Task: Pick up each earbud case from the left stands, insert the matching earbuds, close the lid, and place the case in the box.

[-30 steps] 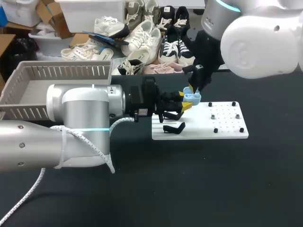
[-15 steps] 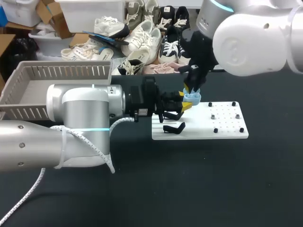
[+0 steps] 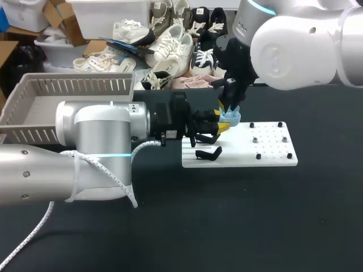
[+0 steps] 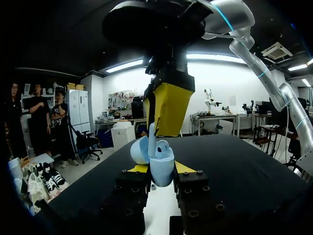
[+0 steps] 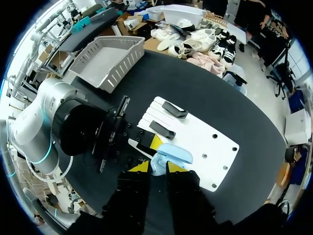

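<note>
We are wearing silver-white shells on our left arm (image 3: 96,141) and right arm (image 3: 300,48), cyan rings (image 3: 113,156) glowing; a white spiral cable (image 3: 121,180) is trailing the left; black, screw-studded fingers (image 4: 129,196) are ending in yellow tips (image 4: 139,168).

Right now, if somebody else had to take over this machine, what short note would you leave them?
Left gripper: shut on the light blue earbud case, held over the edge of the white board.
Right gripper: right above the case; I cannot tell whether it holds an earbud.
Done: the case is off the black stands and its lid is open.
Left: finish inserting the earbuds (how many are in, I cannot tell), close the lid, then place the case in the grey box at the table's left.
</note>
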